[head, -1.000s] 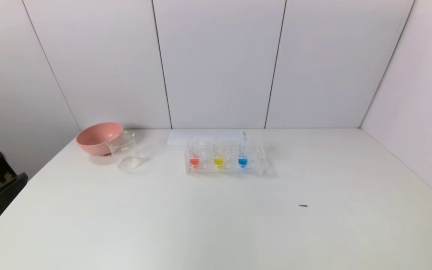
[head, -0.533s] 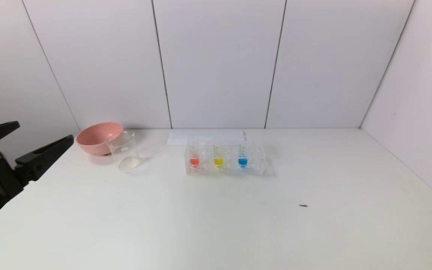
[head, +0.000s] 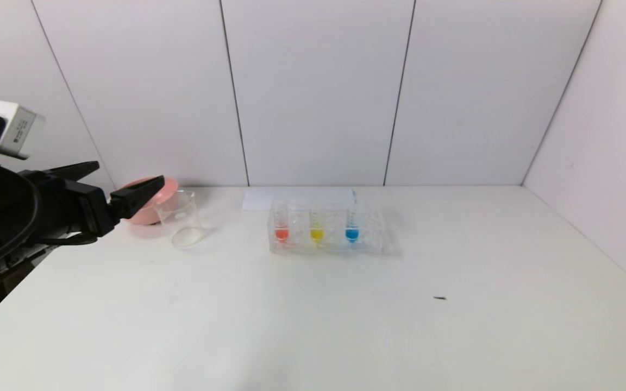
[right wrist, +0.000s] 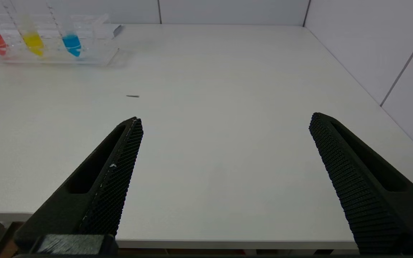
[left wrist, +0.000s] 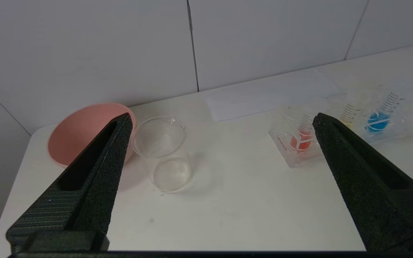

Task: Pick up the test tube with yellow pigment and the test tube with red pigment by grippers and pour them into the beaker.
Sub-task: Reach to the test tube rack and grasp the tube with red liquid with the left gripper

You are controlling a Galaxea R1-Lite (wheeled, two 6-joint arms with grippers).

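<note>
pink bowl (head: pixel 147 209) far left on white table (head: pixel 313 315), clear rack (head: pixel 367 239) centre holding blue-liquid tube (head: pixel 351 228), white sheet (head: pixel 258 200) behind, dark speck (head: pixel 439 297) right

Slim clear graduated test tube with red-orange liquid in its rounded tip (head: pixel 281 224) and its like with yellow liquid (head: pixel 317 224), both upright and side by side, the red one nearer the beaker. Small clear glass beaker with pouring lip and white label patch (head: pixel 181 219), upright and empty, well apart from the tubes on their left.
</note>
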